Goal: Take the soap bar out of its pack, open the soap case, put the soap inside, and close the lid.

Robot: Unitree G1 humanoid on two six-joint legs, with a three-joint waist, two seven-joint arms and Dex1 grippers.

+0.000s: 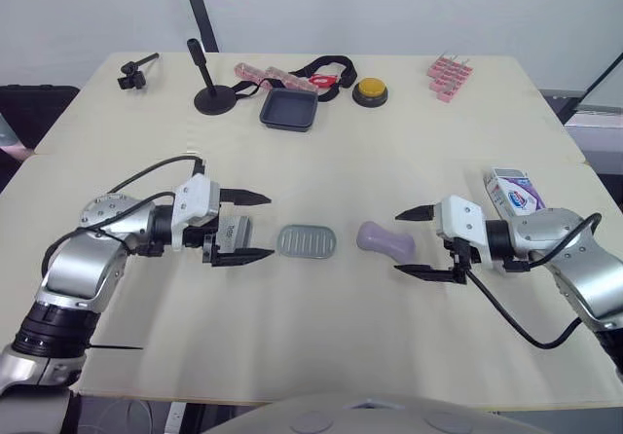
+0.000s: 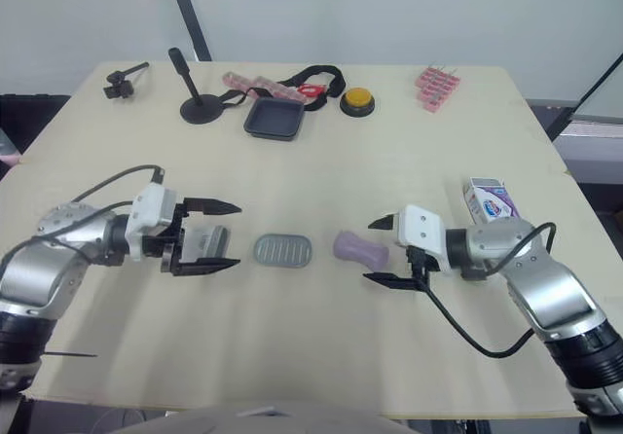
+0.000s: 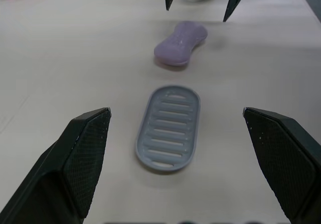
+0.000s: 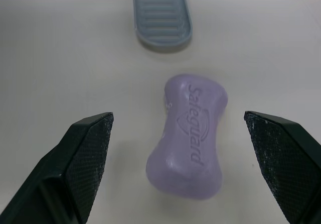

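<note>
Soap [image 1: 385,238] out of pack [image 1: 513,190], lying on counter [image 1: 389,142] just beside case [image 1: 307,240], toward near edge. Left claw [image 1: 270,226] open, facing case; right claw [image 1: 397,243] open, straddling soap's end.

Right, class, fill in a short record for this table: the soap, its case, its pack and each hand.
left hand: open, holding nothing
right hand: open, fingers either side of the soap bar's end, not gripping
soap bar: purple, out of its pack, lying on the table
soap case: grey ridged oval, flat on the table between left hand and soap bar, touching neither
soap pack: white and purple box near the table's right edge
</note>
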